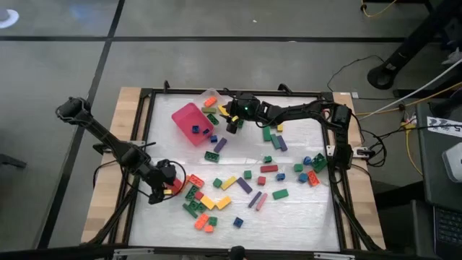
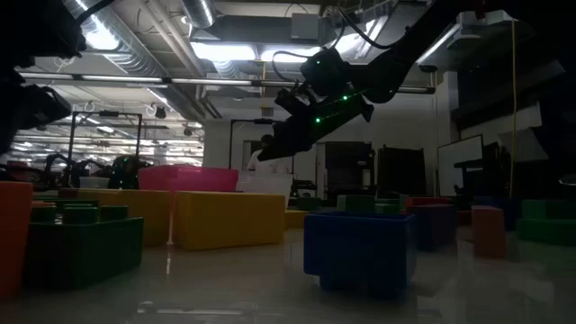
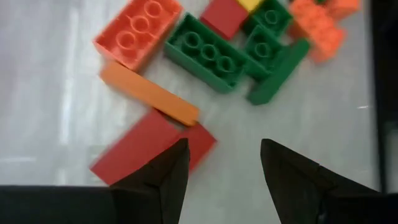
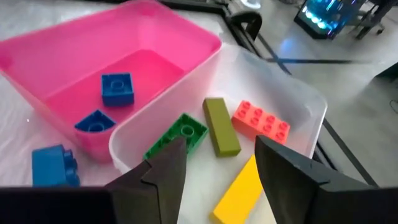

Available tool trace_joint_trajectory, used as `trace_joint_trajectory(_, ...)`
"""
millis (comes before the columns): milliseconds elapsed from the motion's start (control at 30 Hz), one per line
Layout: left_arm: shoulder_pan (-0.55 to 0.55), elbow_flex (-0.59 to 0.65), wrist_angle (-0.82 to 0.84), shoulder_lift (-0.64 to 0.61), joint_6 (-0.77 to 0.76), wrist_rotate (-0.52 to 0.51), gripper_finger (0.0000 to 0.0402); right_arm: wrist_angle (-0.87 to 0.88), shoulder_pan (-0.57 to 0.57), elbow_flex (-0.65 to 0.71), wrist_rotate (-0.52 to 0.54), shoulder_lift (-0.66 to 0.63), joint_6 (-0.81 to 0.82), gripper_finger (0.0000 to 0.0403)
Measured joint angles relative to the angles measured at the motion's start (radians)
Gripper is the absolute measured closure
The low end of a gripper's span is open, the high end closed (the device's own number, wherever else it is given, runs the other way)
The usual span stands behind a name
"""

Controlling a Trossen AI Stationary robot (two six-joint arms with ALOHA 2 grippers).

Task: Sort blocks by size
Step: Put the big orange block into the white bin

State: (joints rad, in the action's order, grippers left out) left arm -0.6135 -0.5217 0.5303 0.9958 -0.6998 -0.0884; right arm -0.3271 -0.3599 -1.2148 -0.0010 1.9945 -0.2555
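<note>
Many blocks lie scattered on the white table [image 1: 303,209]. My left gripper [image 3: 224,152] is open and empty near the table's left near part [image 1: 164,182]. One finger stands over a flat red block [image 3: 143,146], next to an orange bar [image 3: 149,93], an orange-red block [image 3: 140,31] and a green block [image 3: 208,53]. My right gripper [image 4: 217,149] is open and empty, raised above the clear tray [image 4: 292,99] at the far side [image 1: 232,121]. The clear tray holds a green block [image 4: 180,134], an olive bar [image 4: 221,124], an orange-red block [image 4: 261,118] and a yellow bar [image 4: 239,190].
The pink tray [image 1: 189,119] beside the clear tray holds two blue blocks [image 4: 117,87]; another blue block [image 4: 56,165] lies outside it. Loose blocks fill the table's middle and near part [image 1: 238,184], with a cluster at the right [image 1: 310,170]. A black frame [image 1: 148,94] rims the table.
</note>
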Motion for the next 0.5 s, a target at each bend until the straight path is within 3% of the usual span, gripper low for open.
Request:
trace_joint_trajectory(167, 0.005, 0.000, -0.001, 0.068, -0.124, -0.130, 0.0218, 0.017, 0.000, 0.000, 0.000, 0.000, 0.000, 0.0212)
trace_joint_trajectory(333, 0.032, 0.000, -0.067, 0.136, -0.333, -0.164, 0.0218, 0.017, 0.000, 0.000, 0.000, 0.000, 0.000, 0.0212)
trace_joint_trajectory(500, 0.051, 0.000, -0.142, 0.210, -0.314, -0.164, 0.0218, 0.017, 0.000, 0.000, 0.000, -0.003, 0.000, 0.0212)
